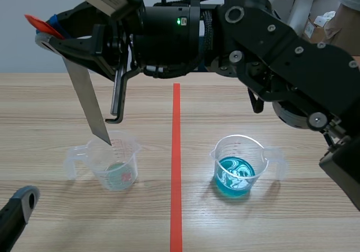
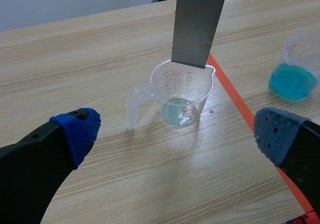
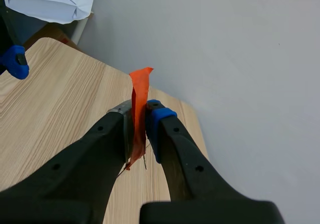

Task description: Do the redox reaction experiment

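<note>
Where the right arm reaches across from the right side of the scene to above the table's left half, its right gripper (image 1: 49, 34) is clamped on the upper end of a flat metal strip (image 1: 87, 100). An orange-red tab (image 3: 140, 91) at that end sticks out between the two fingers in the right wrist view. The strip hangs tilted, and its lower end is at the rim of the left measuring cup (image 1: 115, 165), above the liquid; whether it touches the rim cannot be told. This clear plastic cup stands left of the orange-red tape line (image 1: 176, 167), its handle pointing left, and holds a little pale greenish liquid at the bottom. The right measuring cup (image 1: 239, 165) stands on the wooden table (image 1: 281, 229) right of the line, well apart from the first, with its handle pointing right and blue liquid swirled with white inside. The left gripper (image 2: 175, 139) is well above the table at the near left, its fingers spread wide with nothing between the blue pads (image 2: 77, 131), and the left cup is ahead of it.
</note>
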### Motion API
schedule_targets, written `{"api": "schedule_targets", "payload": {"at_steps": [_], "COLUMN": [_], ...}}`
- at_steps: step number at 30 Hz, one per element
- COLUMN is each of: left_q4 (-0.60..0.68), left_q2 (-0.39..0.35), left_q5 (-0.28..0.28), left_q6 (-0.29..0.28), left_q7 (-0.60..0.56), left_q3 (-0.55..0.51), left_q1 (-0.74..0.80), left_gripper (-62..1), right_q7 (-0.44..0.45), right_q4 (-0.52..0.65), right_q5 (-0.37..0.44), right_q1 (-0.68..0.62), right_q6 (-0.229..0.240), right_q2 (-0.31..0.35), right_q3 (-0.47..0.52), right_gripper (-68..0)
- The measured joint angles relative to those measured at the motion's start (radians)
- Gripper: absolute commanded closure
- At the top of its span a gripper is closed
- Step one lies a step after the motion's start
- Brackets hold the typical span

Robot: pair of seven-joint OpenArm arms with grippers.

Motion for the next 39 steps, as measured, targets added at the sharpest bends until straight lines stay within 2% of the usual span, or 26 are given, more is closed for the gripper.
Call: {"api": "schedule_targets", "payload": {"at_steps": [6, 39], "left_q4": [0.000, 0.000], "left_q2": [0.000, 0.000], "left_q5": [0.000, 0.000], "left_q6": [0.000, 0.000], "left_q7": [0.000, 0.000], "left_q3": [0.000, 0.000], "left_q1": [0.000, 0.000], "left_gripper": [-62.3, -62.3], "right_q7": [-0.035, -0.044], "right_q4": [0.000, 0.000], "right_q5": [-0.001, -0.003], "right_q1": [0.000, 0.000], "right_q6": [0.000, 0.000], "right_q2": [-0.002, -0.022], "right_q3": [0.000, 0.000], "right_gripper": [-0.8, -0.8]}}
